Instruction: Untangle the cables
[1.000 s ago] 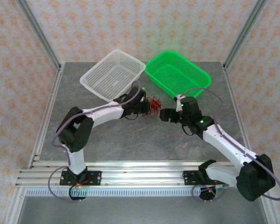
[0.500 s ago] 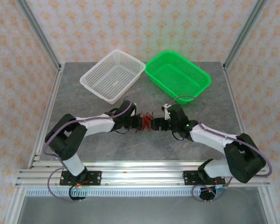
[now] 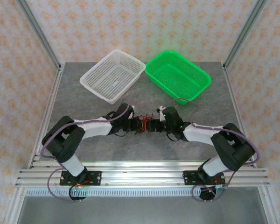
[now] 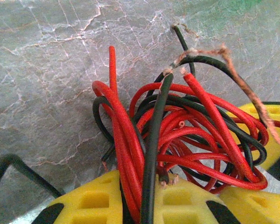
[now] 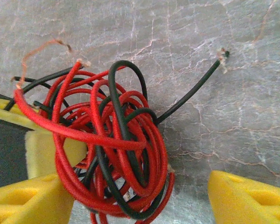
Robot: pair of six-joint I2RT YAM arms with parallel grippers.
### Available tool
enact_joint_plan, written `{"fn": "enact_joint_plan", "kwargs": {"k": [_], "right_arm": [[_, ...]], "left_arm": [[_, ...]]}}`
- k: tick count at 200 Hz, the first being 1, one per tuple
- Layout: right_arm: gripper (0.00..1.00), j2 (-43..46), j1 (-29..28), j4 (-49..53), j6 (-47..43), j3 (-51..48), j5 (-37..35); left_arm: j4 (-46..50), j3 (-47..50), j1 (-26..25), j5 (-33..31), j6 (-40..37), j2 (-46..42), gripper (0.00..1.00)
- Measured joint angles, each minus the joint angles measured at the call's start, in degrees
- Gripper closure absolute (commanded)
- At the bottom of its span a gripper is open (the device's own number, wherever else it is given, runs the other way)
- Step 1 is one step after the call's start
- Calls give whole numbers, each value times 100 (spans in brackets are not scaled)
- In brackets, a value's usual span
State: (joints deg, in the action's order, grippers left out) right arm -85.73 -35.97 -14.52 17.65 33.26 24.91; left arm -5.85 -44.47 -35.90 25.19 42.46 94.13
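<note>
**Take one strand, not the whole knot**

The cables (image 4: 177, 130) sit as one tight ball of red and black loops in the middle of the table (image 3: 84, 105), caught between your two grippers. A few ends poke out: a black one with frayed bare copper, a straight red one, and, in the right wrist view, a long black tail running off alone across the stone.

Your left gripper (image 4: 140, 198) is clamped on the ball. A bunch of red strands and one black one run down between its yellow pads. Your right gripper (image 5: 140, 200) stands wide, with one finger against the ball and the other well clear, so it grips nothing yet.

The step in hand looks like the right gripper's pick, so make it a narrow one. If you close where it stands now, you will likely take a handful of loops and only drag the knot tighter.

- Aim for a single wire. The lone black tail seems the best choice, since it leaves the ball by itself.
- Check that your wire does not also run into the left pads, or you will be pulling against your own hold.
- Draw it away from the left gripper slowly and low over the table.
- Ease off if the whole ball follows.
- Keep clear of the frayed copper, which could snag.

The white basket (image 3: 86, 83) and green basket (image 3: 206, 85) stand at the far side, well apart from the work.
</note>
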Motion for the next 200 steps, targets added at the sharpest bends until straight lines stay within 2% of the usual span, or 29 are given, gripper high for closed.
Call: {"fn": "enact_joint_plan", "kwargs": {"k": [50, 83, 90, 128, 167, 181, 200], "right_arm": [[66, -417, -35, -468, -111, 2, 164], [100, -433, -35, -555, -522, -50, 203], [100, -433, -35, -575, -581, -70, 225], [100, -225, -48, -608, -743, -138, 542], [100, 365, -48, -210, -452, -179, 800], [100, 498, -48, 90, -103, -111, 813], [100, 557, -48, 398, 549, -46, 748]], "left_arm": [[0, 7, 0, 157, -7, -4, 100], [238, 4, 2, 157, -149, -168, 100], [334, 4, 0, 140, -203, -238, 100], [1071, -164, -20, -173, -592, -625, 66], [1700, -485, -4, -831, -997, -1139, 42], [1849, -573, -4, -999, -1110, -1246, 36], [1985, -621, -4, -1134, -1239, -1397, 33]]}}
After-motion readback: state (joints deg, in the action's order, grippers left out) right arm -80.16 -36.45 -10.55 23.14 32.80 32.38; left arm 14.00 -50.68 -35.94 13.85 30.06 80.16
